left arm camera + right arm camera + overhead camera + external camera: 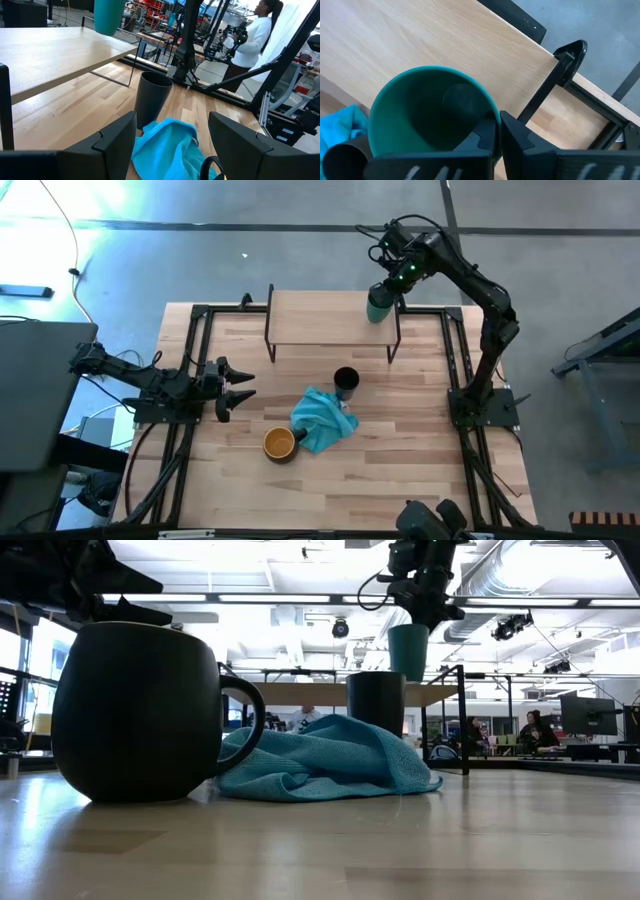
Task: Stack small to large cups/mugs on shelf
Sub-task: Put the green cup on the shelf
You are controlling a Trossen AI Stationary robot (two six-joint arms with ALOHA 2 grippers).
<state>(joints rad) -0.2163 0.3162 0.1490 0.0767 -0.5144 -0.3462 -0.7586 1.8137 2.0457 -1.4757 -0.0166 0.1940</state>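
The green cup (378, 304) is upright over the right end of the shelf (320, 315), with my right gripper (497, 125) shut on it. In the low view the green cup (408, 650) has its base just at the shelf (320, 692) top. The black cup (346, 383) stands upright on the table. The dark mug (280, 444) with the yellow-orange inside stands nearer, beside the teal cloth (322, 420). My left gripper (243, 385) waits open at the table's left side, pointing toward the black cup (152, 97). My right gripper pinches the green cup's rim (490, 116) from above, one finger inside the cup and one outside. The cup stays upright below the fingers. Whether its base touches the shelf board, I cannot tell.
The teal cloth (330, 760) lies crumpled between the mug (140, 710) and the black cup (376, 702). The shelf's left and middle parts are bare wood. Black frame rails run along both table sides (190, 360). A person (250, 40) stands beyond the table's right side.
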